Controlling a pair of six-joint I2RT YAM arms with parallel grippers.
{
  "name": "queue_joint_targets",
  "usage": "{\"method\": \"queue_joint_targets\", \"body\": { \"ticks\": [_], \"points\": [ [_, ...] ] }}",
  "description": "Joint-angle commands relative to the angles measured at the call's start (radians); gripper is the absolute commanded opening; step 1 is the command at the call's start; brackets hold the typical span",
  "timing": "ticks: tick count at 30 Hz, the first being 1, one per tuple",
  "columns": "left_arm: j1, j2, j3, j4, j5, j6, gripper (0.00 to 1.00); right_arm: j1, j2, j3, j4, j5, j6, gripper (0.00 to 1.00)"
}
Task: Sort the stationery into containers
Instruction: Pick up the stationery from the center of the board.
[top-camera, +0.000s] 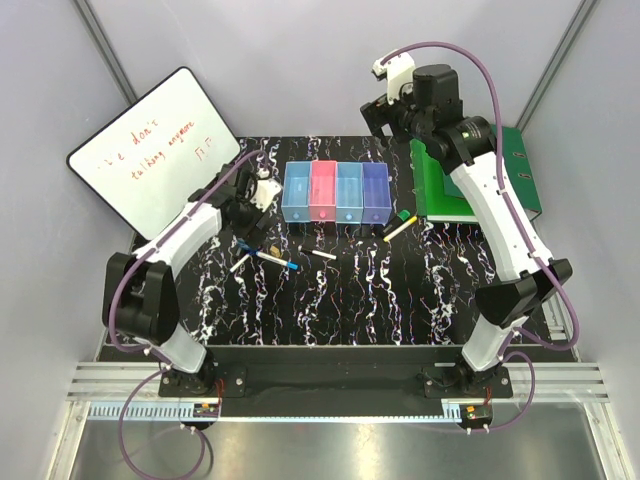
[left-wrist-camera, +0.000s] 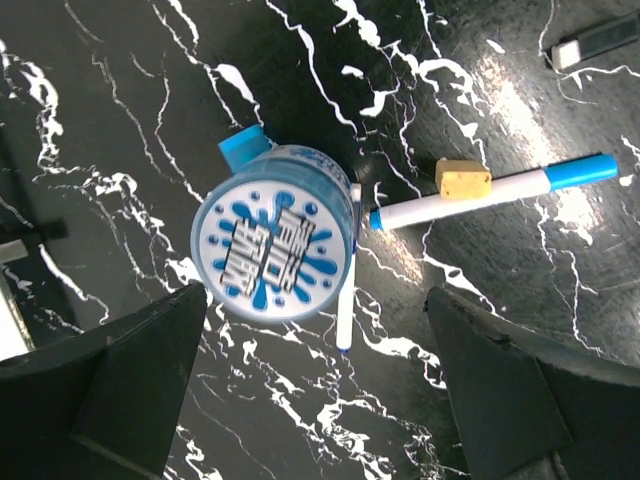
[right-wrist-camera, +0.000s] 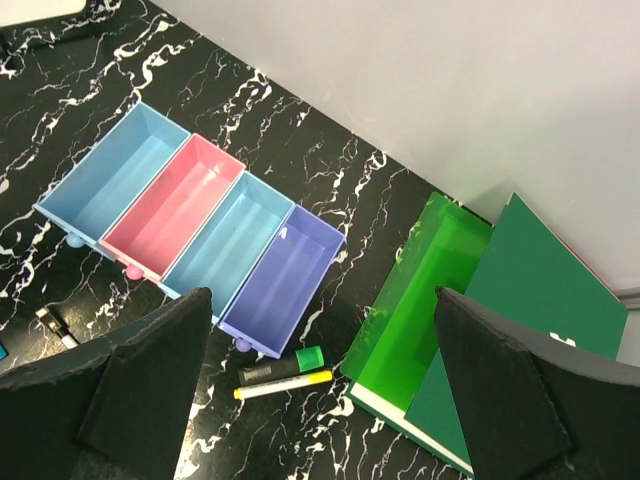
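Note:
A round blue tape roll (left-wrist-camera: 272, 235) with a white printed top lies on the black marbled table, just ahead of my left gripper (left-wrist-camera: 315, 400), which hovers over it open and empty. Beside the roll lie a slim white pen (left-wrist-camera: 346, 300), a white marker with a blue cap (left-wrist-camera: 480, 195) and a small yellow piece (left-wrist-camera: 462, 178). The containers stand in a row, all empty: blue (right-wrist-camera: 115, 170), pink (right-wrist-camera: 175, 210), light blue (right-wrist-camera: 230, 240), purple (right-wrist-camera: 283, 280). My right gripper (right-wrist-camera: 320, 400) hangs high above them, open and empty. A green-capped highlighter (right-wrist-camera: 283, 367) and a yellow-capped marker (right-wrist-camera: 285, 384) lie by the purple bin.
Green ring binders (right-wrist-camera: 430, 300) lie to the right of the bins, reaching the back right corner. A whiteboard (top-camera: 155, 150) with red writing leans at the back left. Another white marker (top-camera: 323, 254) lies in front of the bins.

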Motion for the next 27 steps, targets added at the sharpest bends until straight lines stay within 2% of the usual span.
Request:
{"method": "queue_joint_targets", "body": {
  "ticks": [1,27],
  "points": [
    [-0.001,0.042,0.079,0.067,-0.006,-0.011,0.99,0.004,-0.027,0.008,0.003,0.019,-0.009,1.0],
    [0.022,0.119,0.053,0.134,-0.087,0.066,0.99,0.004,-0.004,0.028,0.005,0.001,0.02,1.0]
  ]
}}
